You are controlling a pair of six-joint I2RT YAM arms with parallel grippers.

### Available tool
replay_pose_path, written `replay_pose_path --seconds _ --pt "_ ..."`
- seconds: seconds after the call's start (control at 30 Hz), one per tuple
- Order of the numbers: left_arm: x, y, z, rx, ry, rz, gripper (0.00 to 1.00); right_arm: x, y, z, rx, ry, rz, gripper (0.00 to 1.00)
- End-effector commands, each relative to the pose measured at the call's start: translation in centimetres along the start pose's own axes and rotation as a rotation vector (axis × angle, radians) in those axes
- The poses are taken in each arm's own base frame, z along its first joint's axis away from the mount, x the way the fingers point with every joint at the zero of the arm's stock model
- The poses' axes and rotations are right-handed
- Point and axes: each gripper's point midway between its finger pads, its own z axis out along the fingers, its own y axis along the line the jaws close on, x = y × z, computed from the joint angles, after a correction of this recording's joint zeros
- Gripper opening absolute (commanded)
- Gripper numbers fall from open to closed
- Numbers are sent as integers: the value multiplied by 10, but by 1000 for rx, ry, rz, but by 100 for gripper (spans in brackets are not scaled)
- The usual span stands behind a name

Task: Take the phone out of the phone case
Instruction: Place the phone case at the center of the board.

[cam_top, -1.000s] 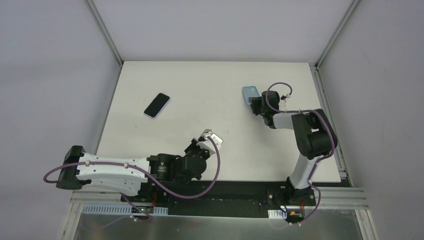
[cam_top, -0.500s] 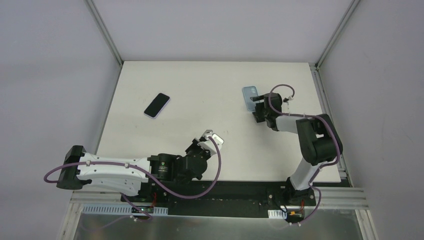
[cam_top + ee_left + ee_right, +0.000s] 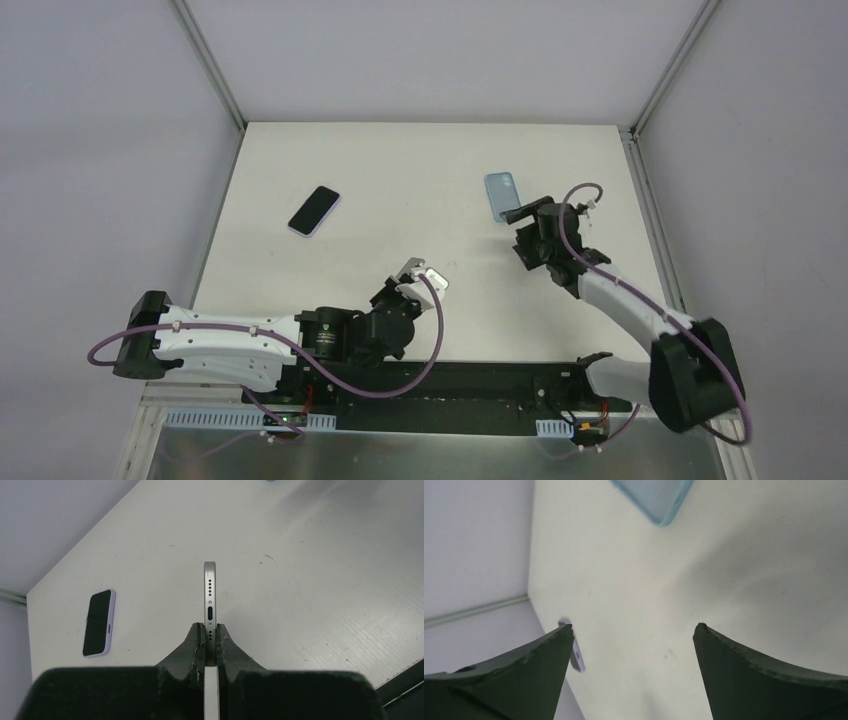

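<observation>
My left gripper (image 3: pixel 210 632) is shut on a silver phone (image 3: pixel 210 587), held edge-on above the table with its port end facing my left wrist camera. From above, that phone (image 3: pixel 431 277) sticks out of the left gripper (image 3: pixel 416 274) near the table's front middle. A light blue phone case (image 3: pixel 501 196) lies flat on the table at the back right, with nothing in it. My right gripper (image 3: pixel 524 216) hovers just in front of the case, apart from it. In the right wrist view the gripper (image 3: pixel 633 626) is open and holds nothing, with the case (image 3: pixel 654 495) at the top edge.
A second phone (image 3: pixel 314 210) with a dark screen and lavender rim lies flat at the table's left; the left wrist view also shows this phone (image 3: pixel 99 622). Grey walls enclose the white table (image 3: pixel 400 180) on three sides.
My right gripper opened wide and drew back from the blue case, leaving it lying on the table. The right arm's elbow swung out to the right. The left arm held still.
</observation>
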Motion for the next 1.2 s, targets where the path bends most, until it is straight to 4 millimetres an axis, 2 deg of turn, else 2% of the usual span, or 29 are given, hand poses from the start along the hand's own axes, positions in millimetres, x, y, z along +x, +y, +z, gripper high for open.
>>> replay_pose_path --seconds 0.0,0.1,0.27,0.37,0.43,0.6,0.7,0.9,1.03,1.17 --pt "-32 16 0 -44 -58 -10 0 11 20 -62 -106 -8 -189 98" --pt "-37 10 -1 23 -97 69 0 27 27 -92 -213 83 -157 100" --pt "-41 -14 -9 231 -255 271 0 74 45 -148 -371 412 -132 100" --pt "-48 -12 -11 233 -336 376 0 88 50 -169 -393 534 -96 100" --pt "-55 -5 -9 174 -394 487 0 93 55 -179 -403 593 -69 100" --pt "-70 3 -4 49 -456 704 0 99 68 -197 -429 676 -40 99" --pt "-77 2 0 -13 -486 768 0 101 79 -206 -479 709 -39 98" --pt "-75 -5 5 -59 -507 808 0 111 88 -205 -499 784 -38 88" --pt "-72 -7 7 -66 -511 800 0 114 94 -203 -518 797 -48 75" --pt "-71 -9 7 -76 -516 800 0 117 102 -210 -535 831 -70 73"
